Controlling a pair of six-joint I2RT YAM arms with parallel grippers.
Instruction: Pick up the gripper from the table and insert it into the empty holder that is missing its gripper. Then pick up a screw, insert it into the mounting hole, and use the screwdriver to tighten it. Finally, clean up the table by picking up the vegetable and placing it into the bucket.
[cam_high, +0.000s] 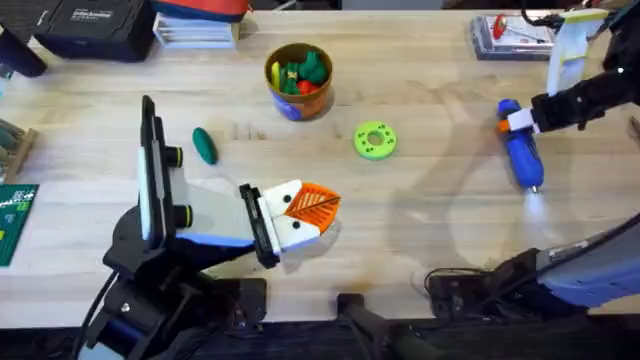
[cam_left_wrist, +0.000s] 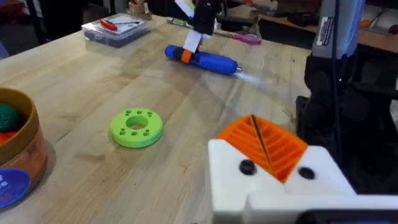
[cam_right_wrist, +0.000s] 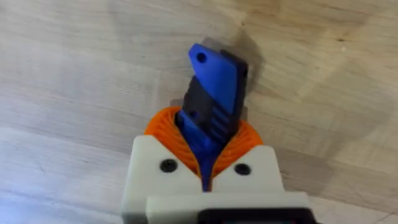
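Right gripper (cam_high: 519, 122), at the right of the overhead frame, is clamped on the screwdriver (cam_high: 522, 155), whose long axis runs down-frame, tip toward the frame's bottom, on the table (cam_high: 420, 210).

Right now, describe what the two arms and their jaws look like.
The left arm is black with a white and pale-blue wrist body and black knobs. The left gripper has white angular mount blocks with dark screw holes and orange ribbed pads. The right arm is black. The right gripper has the same white blocks and orange ribbed pads.
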